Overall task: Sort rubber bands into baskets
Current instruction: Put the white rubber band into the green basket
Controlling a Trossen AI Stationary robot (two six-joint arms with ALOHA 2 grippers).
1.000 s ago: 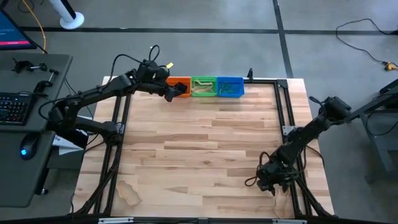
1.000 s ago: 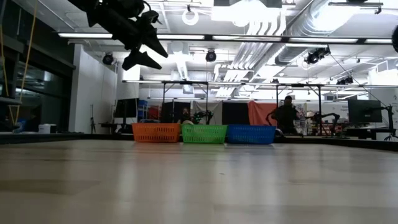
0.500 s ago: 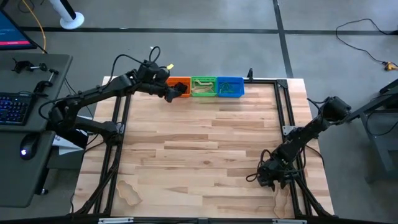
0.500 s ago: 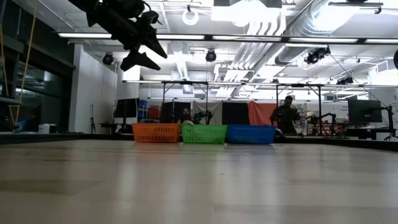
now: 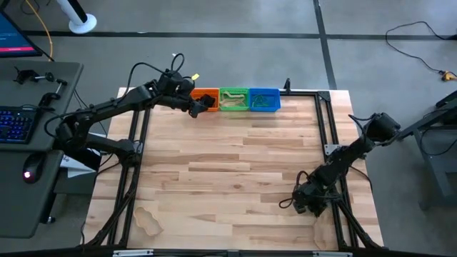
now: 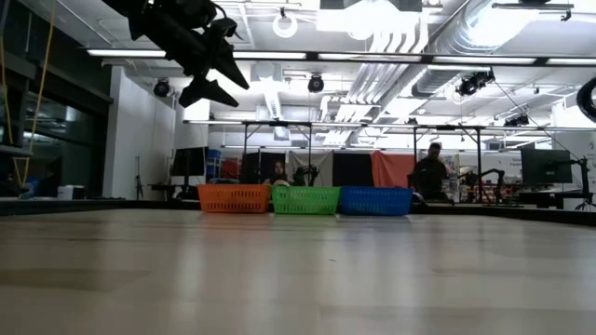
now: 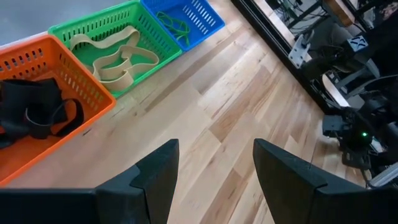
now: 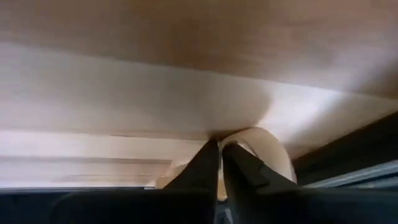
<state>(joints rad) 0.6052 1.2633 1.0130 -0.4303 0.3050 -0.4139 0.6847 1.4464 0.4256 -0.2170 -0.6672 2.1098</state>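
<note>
Three baskets stand in a row at the table's far edge: orange (image 5: 206, 96) with black rubber bands (image 7: 38, 113), green (image 5: 233, 99) with tan bands (image 7: 117, 55), blue (image 5: 264, 99) with green bands (image 7: 176, 22). My left gripper (image 7: 214, 152) hangs open above the table just left of the orange basket (image 6: 233, 197). Low at the table's near right, my right gripper (image 5: 301, 204) is shut on a tan rubber band (image 8: 272, 148) that lies on the wood. My right gripper pinches the tan band between its two fingertips (image 8: 211, 155), at the part of the loop (image 8: 244, 133) closest to them. The fingers come down at the table from above. The remainder of the loop curves away flat on the wood.
Black frame rails (image 5: 327, 121) run along the table's right side, close to my right arm. A desk with a keyboard (image 5: 16, 121) stands left of the table. A person (image 6: 431, 169) is far off in the room behind the baskets.
My right arm has edged a little toward the table's far edge, staying low at the near right. My left arm has kept still.
</note>
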